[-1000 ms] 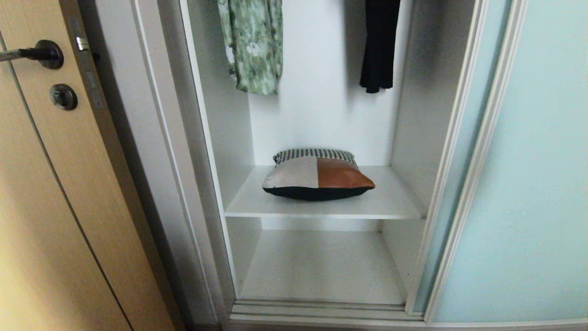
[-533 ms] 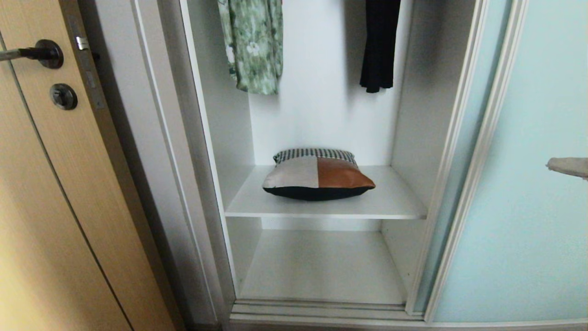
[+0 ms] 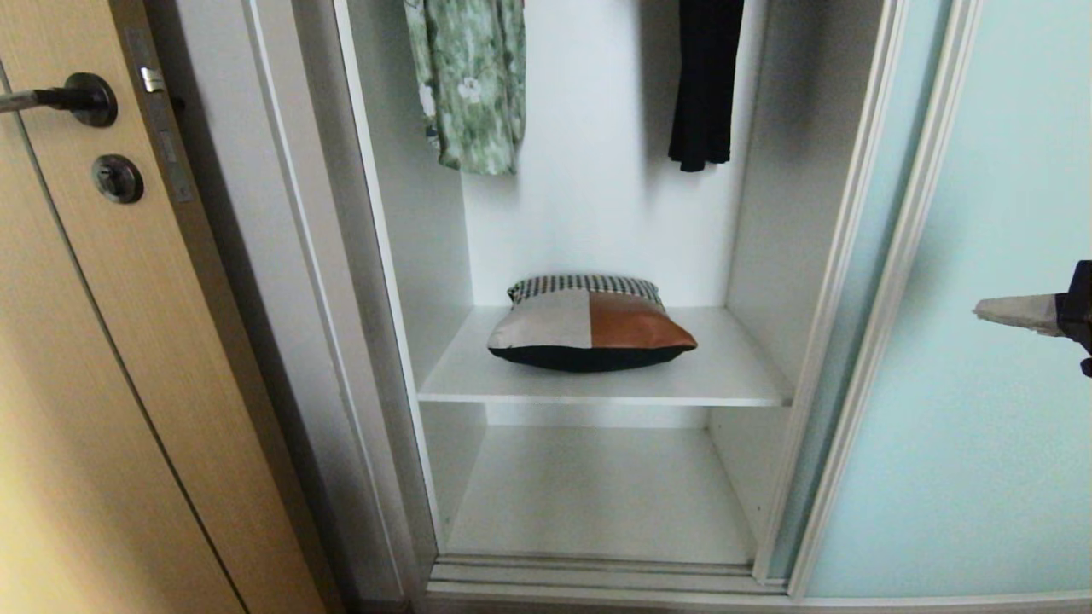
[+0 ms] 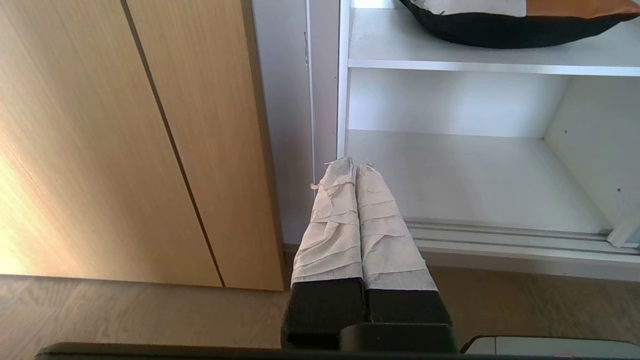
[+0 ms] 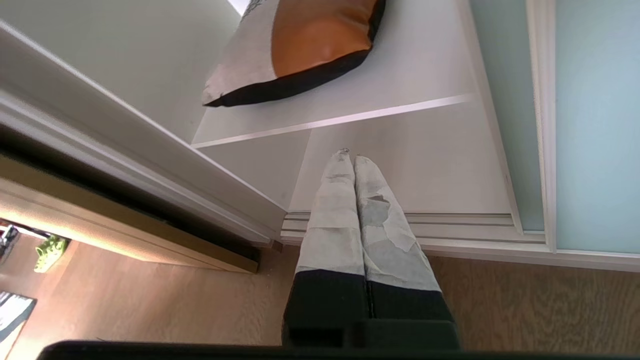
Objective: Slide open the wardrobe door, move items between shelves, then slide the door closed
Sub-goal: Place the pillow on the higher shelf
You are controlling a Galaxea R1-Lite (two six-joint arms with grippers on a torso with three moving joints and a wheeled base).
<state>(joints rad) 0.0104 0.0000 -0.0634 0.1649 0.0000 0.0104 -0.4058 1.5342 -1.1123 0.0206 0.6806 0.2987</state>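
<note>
A tan wooden door stands at the far left, beside the open wardrobe compartment. Inside hang two garments, a green floral one and a slim black one. Below them lie two white shelves: the upper shelf carries the one item, a cushion-like bundle of grey, rust-orange and black with a checked edge, and the lower shelf is bare. The sliding wardrobe door is pushed to the right. The right hand, fingers pressed together and holding nothing, hovers before that glass, well right of the bundle. The left hand, fingers likewise pressed together, hangs low near the wardrobe's bottom left corner, below the bundle.
</note>
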